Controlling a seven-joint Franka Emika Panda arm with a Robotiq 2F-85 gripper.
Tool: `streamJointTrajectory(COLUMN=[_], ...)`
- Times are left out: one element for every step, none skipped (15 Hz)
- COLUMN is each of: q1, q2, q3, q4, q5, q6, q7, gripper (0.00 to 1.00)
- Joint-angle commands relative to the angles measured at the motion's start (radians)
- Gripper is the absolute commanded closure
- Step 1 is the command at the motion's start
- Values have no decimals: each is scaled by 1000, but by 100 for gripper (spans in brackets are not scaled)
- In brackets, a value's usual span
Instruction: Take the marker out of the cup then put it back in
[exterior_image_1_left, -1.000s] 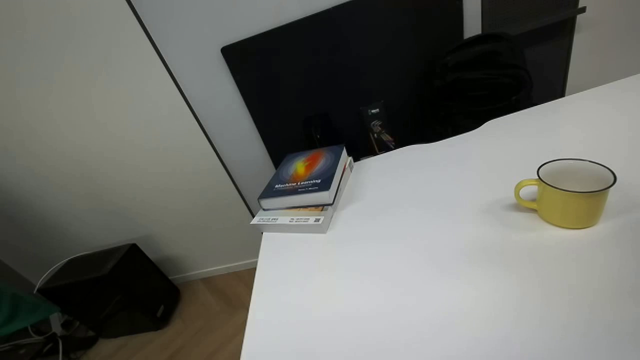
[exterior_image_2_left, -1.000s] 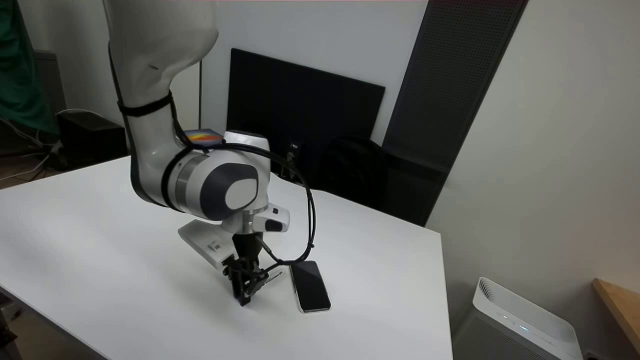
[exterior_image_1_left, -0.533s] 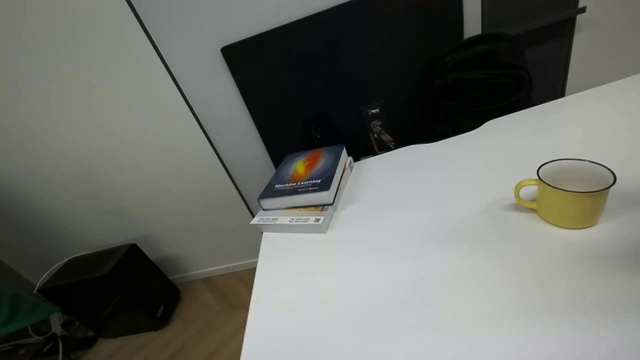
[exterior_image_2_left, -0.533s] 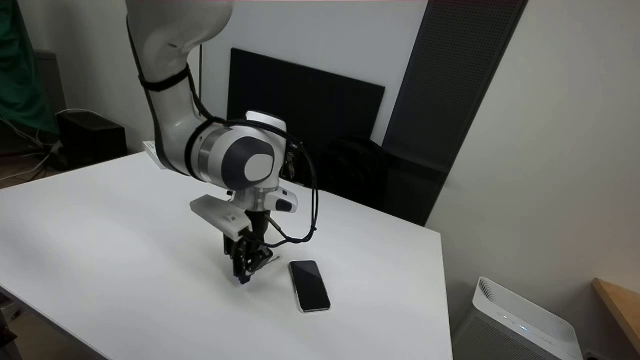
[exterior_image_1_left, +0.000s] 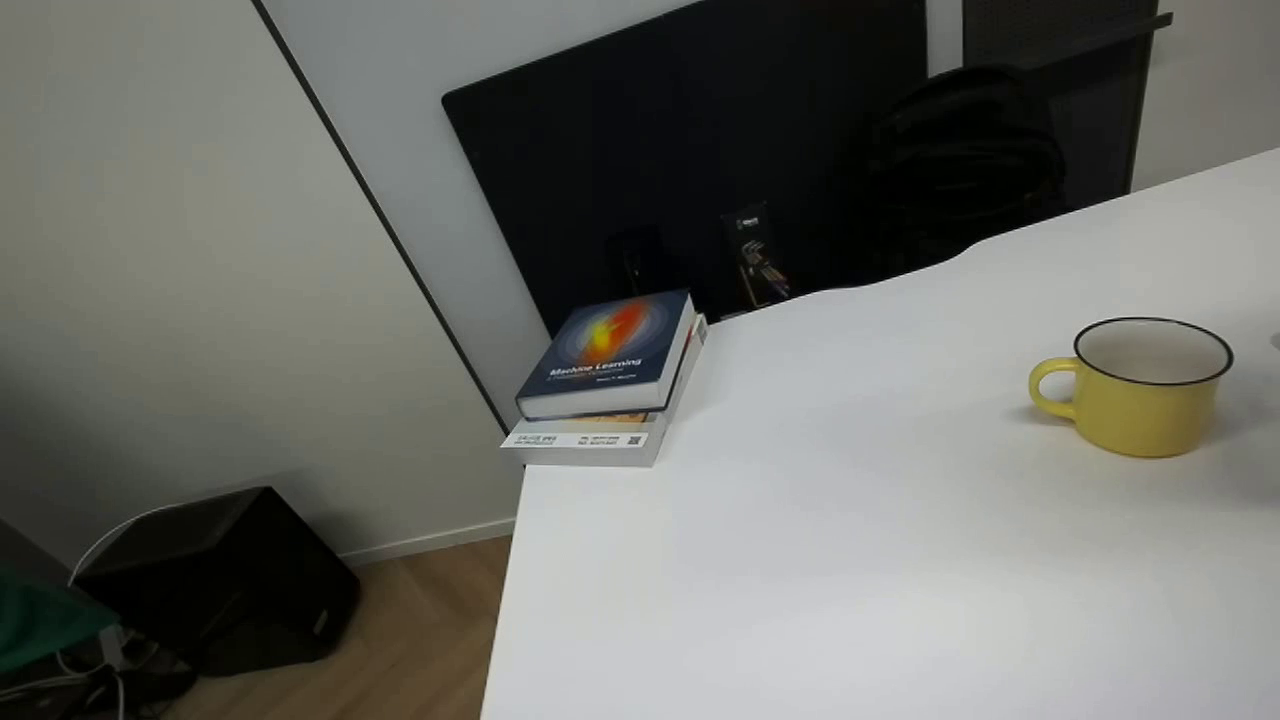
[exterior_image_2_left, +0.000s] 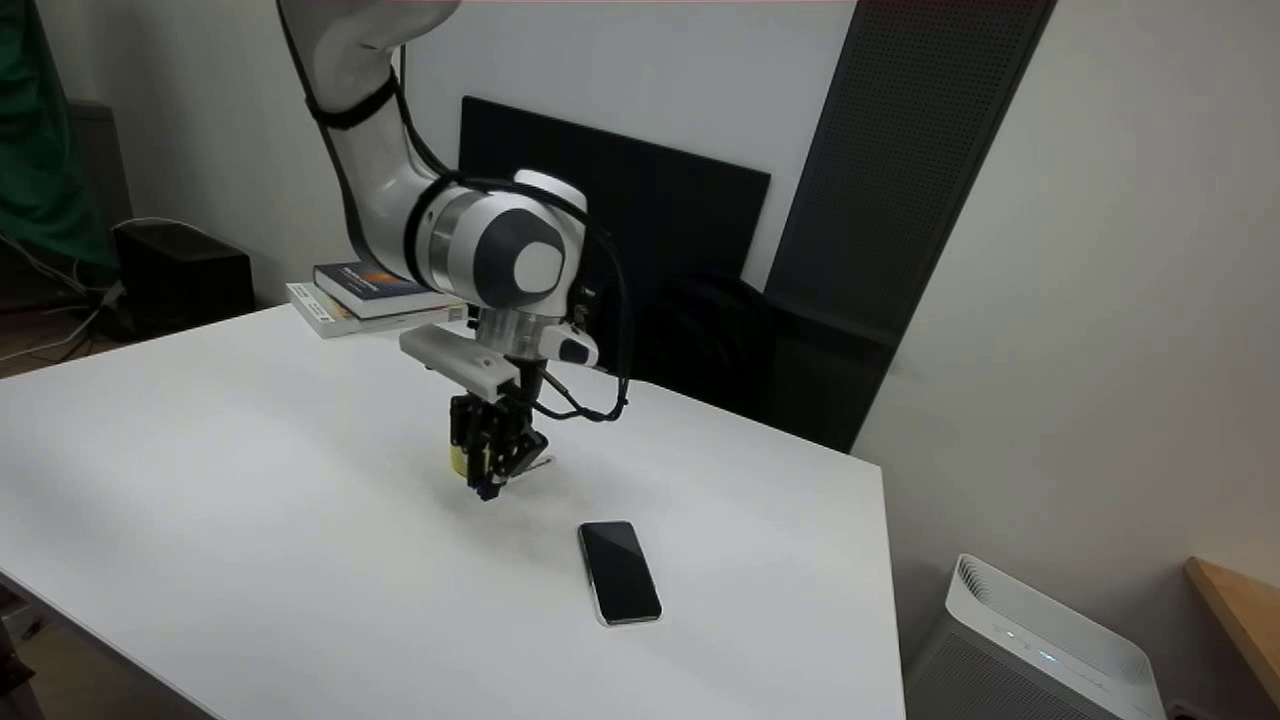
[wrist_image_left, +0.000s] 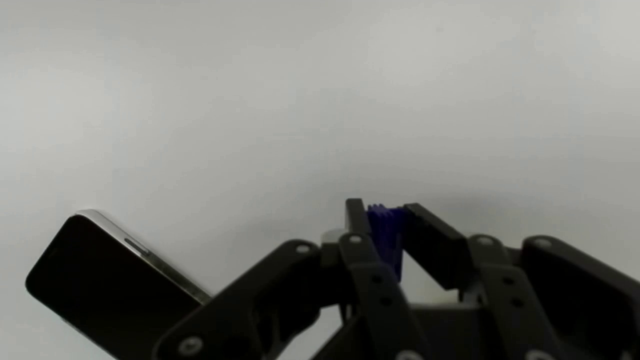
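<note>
The yellow cup (exterior_image_1_left: 1145, 415) stands upright on the white table in an exterior view, its loop handle to the left and its visible pale inside bare. In an exterior view only a yellow sliver of the cup (exterior_image_2_left: 459, 461) shows behind my gripper (exterior_image_2_left: 489, 487). My gripper is shut on the marker (exterior_image_2_left: 537, 465), whose whitish length sticks out to the right, tilted. In the wrist view the marker's dark blue end (wrist_image_left: 387, 232) sits between the fingertips of my gripper (wrist_image_left: 384, 209). The gripper is above the table; its gap to the cup cannot be told.
A black phone (exterior_image_2_left: 620, 572) lies on the table to the right of the gripper; it also shows in the wrist view (wrist_image_left: 110, 290). Stacked books (exterior_image_1_left: 610, 355) lie at the table's far corner, also seen behind the arm (exterior_image_2_left: 375, 290). A dark monitor (exterior_image_2_left: 600, 220) stands behind the table.
My arm and gripper have moved back across the table, away from the phone and to the cup's side, carrying the marker. The books have come into sight behind the arm. The cup has not moved.
</note>
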Motion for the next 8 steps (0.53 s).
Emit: streamJointTrajectory(q1=[-4,0,4,10,17,19,21,20], q2=[15,11,4,2,-2,-6,-8,-9], q3=[31,34,37,38,39,41,44,50], q4=[92,107,120,132,146,159,171,187], q5=[15,10,5,0,-7,-6,-4,4], q6=[-94,-110,-124,-134,-147,-161,-176,-204], q7=[-9,-7,-4,1,8,7,8,3], gripper=[94,94,94,94,94,94,94,94])
